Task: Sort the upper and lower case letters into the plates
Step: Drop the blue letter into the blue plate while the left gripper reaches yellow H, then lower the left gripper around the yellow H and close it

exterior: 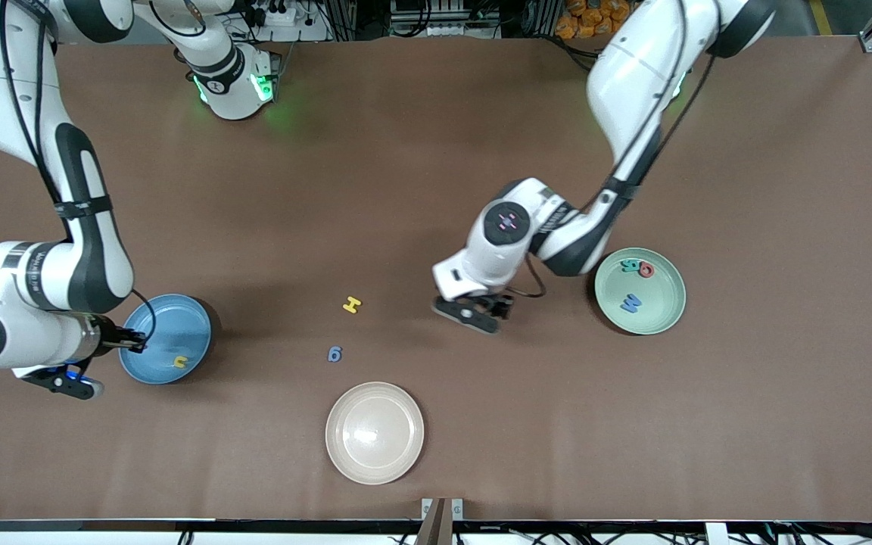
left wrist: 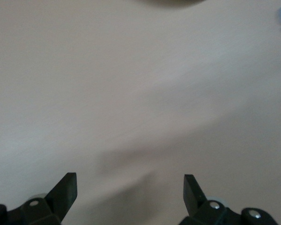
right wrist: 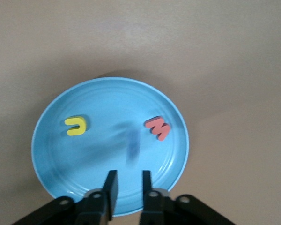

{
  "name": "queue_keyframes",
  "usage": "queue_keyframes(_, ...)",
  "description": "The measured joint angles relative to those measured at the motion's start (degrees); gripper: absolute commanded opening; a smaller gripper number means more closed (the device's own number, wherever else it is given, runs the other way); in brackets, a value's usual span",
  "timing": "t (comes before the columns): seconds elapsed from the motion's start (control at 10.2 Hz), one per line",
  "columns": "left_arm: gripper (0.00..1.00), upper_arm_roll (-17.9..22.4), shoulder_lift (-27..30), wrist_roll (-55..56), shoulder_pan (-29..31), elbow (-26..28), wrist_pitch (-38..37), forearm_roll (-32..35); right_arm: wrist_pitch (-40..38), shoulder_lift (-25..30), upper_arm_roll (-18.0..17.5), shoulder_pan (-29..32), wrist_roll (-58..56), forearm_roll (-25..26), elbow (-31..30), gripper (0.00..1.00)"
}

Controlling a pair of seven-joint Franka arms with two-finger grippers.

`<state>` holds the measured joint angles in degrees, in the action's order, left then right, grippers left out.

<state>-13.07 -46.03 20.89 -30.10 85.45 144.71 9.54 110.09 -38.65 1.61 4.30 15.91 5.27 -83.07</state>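
"Blue plate (exterior: pixel 201 333) in the lower part of the front view, toward the right arm's end of the table. Which step is in hand there?"

"A drop-off, by the look of it. The right tool (right wrist: pixel 126 176) hangs over that plate's edge with its fingers a narrow gap apart and nothing between them. On the plate lie a yellow letter (right wrist: pixel 76 126) and a red letter (right wrist: pixel 158 128). A blurred bluish streak (right wrist: pixel 131 147) shows just under the fingers. It may be another letter, but that cannot be told."

"And the left tool (exterior: pixel 474 310)?"

"It sits low over bare table in the middle of the frame, fingers spread wide, pinching nothing and touching nothing that shows. It is beside the green plate (exterior: pixel 659 318), which already carries a teal letter (exterior: pixel 630 265), a red one (exterior: pixel 646 269) and a blue one (exterior: pixel 630 303)."

"What is left to sort?"

"Two pieces lie loose on the table at mid-frame: a yellow H (exterior: pixel 352 305), and a small blue piece (exterior: pixel 334 353) nearer the camera, above the cream plate (exterior: pixel 374 431). The sorting looks well along, then."

"So what does the next move call for?"

"Probably a low, square descent on one of those flat pieces. The spread fingers must straddle it closely, since it is thin and could slide away."
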Motion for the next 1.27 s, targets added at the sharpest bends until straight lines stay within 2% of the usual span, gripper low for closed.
queue_keyframes(0.1, 1.0, 1.76, -1.61, 0.5, -2.79, -0.34, 6.32, 0.12, 0.0, 0.0, -0.21, -0.09, 0.09, 0.0, 0.01, 1.0)
queue_keyframes(0.29, 1.0, 8.11, -5.18, 0.5, -9.83, -1.71, 17.61, 0.17, 0.05, 0.07, -0.45, -0.38, 0.28, 0.0, 0.09, 1.0)
queue_keyframes(0.49, 1.0, 12.83, -9.97, 0.55, -16.27, -6.5, 25.1, 0.17, 0.04, 0.12, -0.21, 0.33, 0.26, 0.01, 0.11, 1.0)
queue_keyframes(0.78, 1.0, 17.47, -13.21, 0.55, -22.52, -11.98, 28.58, 0.17, 0.04, 0.21, -0.13, 2.47, 0.17, 0.06, 0.14, 1.0)
queue_keyframes(1.08, 1.0, 17.79, -16.51, 1.56, -23.92, -15.42, 29.89, 0.17, 0.4, 0.18, -0.23, 2.82, 0.15, 1.9, 0.09, 1.0)
queue_keyframes(1.27, 1.0, 17.99, -20.17, 6.73, -25.84, -17.61, 30.81, 0.17, 0.43, -0.17, -0.41, 2.65, 0.15, 2.56, -0.12, 1.0)
